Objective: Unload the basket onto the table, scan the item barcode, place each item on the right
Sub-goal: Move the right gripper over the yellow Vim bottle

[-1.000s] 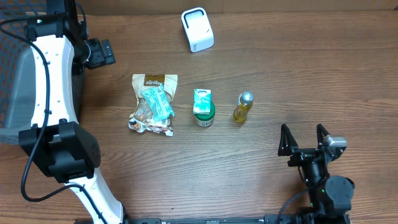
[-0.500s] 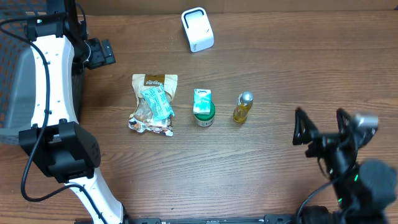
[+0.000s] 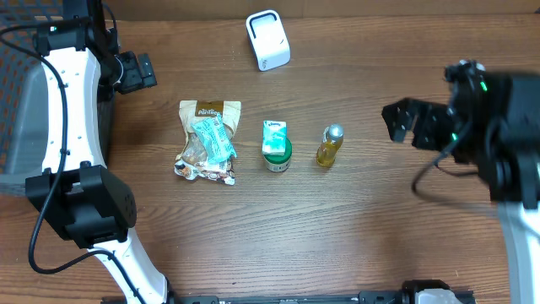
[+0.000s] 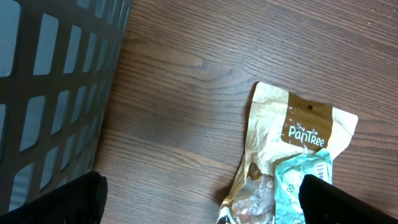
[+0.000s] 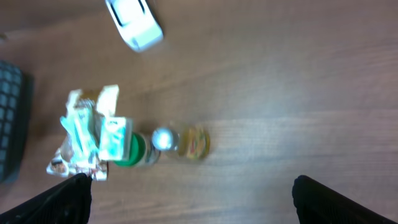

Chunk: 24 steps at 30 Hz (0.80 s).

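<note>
Three items lie in a row mid-table: a tan snack bag [image 3: 208, 141] with a teal packet on it, a green-lidded jar [image 3: 276, 149], and a small yellow bottle [image 3: 329, 145] with a silver cap. The white scanner [image 3: 267, 40] stands at the far edge. My right gripper [image 3: 410, 122] hovers open and empty to the right of the bottle. Its wrist view is blurred and shows the bottle [image 5: 183, 140], jar [image 5: 129, 148], bag [image 5: 81, 134] and scanner [image 5: 134, 22]. My left gripper [image 3: 137, 72] hangs open and empty at the far left, over bare wood beside the bag [image 4: 298, 155].
A grey slatted basket [image 4: 50, 81] stands at the table's left side, close to the left gripper, and shows as [image 3: 18, 110] from above. The white left arm [image 3: 72, 110] runs down the left edge. Bare wood lies in front of the items.
My right arm has swung from the near right edge up and away, to the right of the yellow bottle. The left arm and the items have not moved.
</note>
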Motion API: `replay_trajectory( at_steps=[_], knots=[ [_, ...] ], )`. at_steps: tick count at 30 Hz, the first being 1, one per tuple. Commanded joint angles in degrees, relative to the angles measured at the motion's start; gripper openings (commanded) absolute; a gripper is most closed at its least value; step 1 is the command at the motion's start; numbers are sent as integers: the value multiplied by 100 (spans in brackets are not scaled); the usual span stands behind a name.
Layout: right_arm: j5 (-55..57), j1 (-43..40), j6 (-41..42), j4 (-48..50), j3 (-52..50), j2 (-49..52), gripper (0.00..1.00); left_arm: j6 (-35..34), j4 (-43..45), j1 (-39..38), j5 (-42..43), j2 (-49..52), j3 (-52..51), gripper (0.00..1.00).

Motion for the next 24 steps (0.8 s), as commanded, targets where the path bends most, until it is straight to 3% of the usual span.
replay_trajectory(
  at_steps=[1,7,10,17,20,24],
  knots=[
    [-413,-11,-31,-133,348,579,100,109,-2,7,22,2,144,100],
    [-1609,-11,-79,223,348,1099,100,109,-2,7,22,2,144,100],
    [-2090,-13,-490,289,348,1185,100,109,-4,7,22,2,144,100],
    [-2319,-11,-345,509,348,1207,100,109,-4,7,22,2,144,99],
    [-2312,13,-260,549,354,1207,83,109,-2,7,22,2,144,100],
    [-1836,111,208,435,643,1244,77,109,-2,7,22,2,144,99]
  ],
)
